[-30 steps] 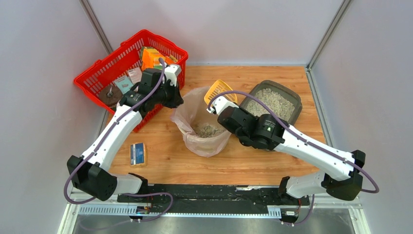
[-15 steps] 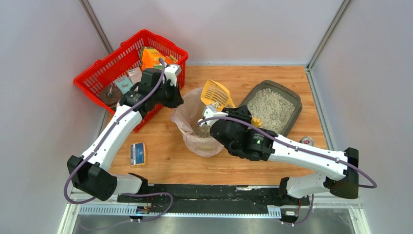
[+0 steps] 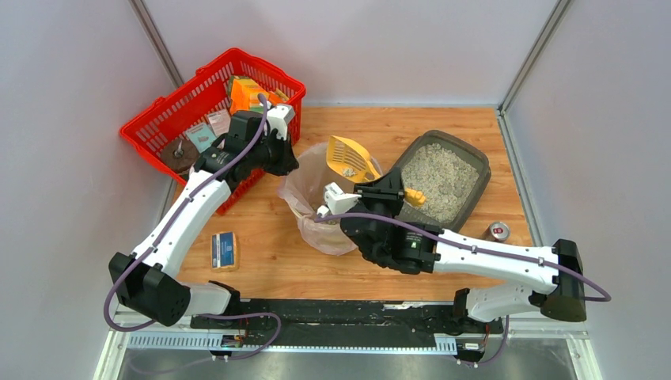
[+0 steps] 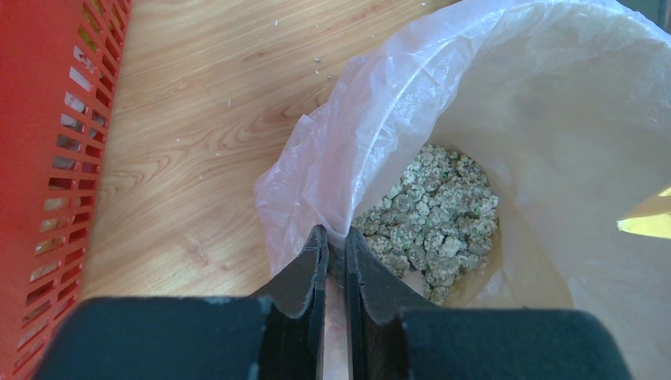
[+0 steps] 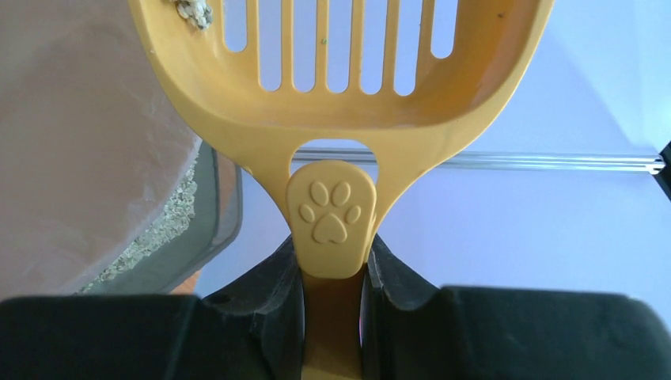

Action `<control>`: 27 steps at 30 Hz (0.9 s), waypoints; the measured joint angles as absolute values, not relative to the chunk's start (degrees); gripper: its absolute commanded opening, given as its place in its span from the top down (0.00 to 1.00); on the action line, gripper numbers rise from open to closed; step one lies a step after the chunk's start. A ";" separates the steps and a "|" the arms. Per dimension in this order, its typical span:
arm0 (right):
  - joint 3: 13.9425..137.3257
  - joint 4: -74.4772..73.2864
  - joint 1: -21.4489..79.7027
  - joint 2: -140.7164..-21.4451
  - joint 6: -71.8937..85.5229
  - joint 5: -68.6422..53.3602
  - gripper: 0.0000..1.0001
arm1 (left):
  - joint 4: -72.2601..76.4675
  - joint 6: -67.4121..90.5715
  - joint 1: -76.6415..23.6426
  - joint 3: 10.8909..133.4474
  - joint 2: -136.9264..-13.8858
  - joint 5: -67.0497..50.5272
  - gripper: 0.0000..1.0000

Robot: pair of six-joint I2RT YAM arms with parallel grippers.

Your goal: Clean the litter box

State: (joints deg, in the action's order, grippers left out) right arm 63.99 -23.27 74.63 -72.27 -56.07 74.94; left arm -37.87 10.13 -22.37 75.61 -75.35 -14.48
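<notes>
Clamping the near-empty yellow scoop [image 5: 340,119] at the bin [image 3: 340,237] (left gripper [image 4: 332,241] pinches its liner [image 4: 380,103]), the right gripper [image 5: 332,261] likely owes the litter box [image 3: 486,169] more passes.

On my right wrist feed, the right gripper [image 5: 332,265] has its jaws clamped on the handle of the yellow scoop [image 5: 340,87], with the paw-print tab at centre frame. The slotted blade fills the top, with a few litter clumps [image 5: 190,9] at its upper left. The bagged bin [image 5: 87,142] fills the left, and the litter box [image 5: 220,207] rim shows at lower left.
</notes>
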 measured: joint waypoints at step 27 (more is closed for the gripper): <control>65.25 -31.53 76.86 -74.94 -54.17 82.46 0.94 | -37.74 10.31 -22.35 75.70 -75.46 -14.98 1.00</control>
